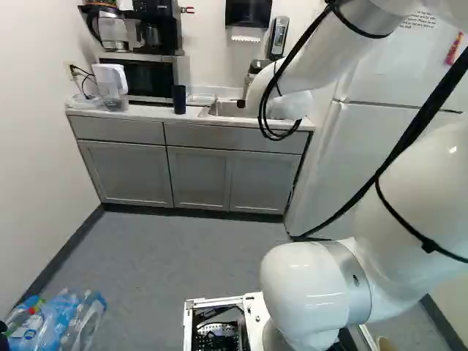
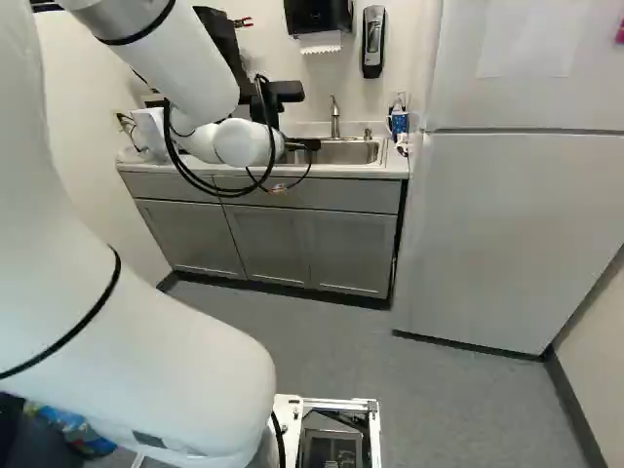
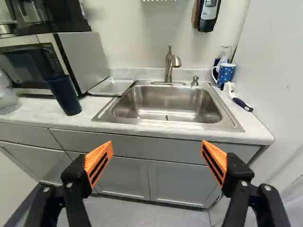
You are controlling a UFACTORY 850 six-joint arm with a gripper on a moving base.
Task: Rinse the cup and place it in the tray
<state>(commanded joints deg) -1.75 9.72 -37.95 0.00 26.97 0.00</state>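
Hiding part of the cut-off microwave [image 3: 87, 54], the dark cup [image 3: 65, 97]

coffee maker [image 1: 168, 23] sits on microwave [image 3: 89, 53] | pitcher [image 1: 112, 86] stands near microwave | paper-towel dispenser [image 2: 317, 15] hangs beside soap dispenser [image 2: 373, 41] | refrigerator [image 2: 517, 224] stands beside cabinets [image 2: 268, 244]
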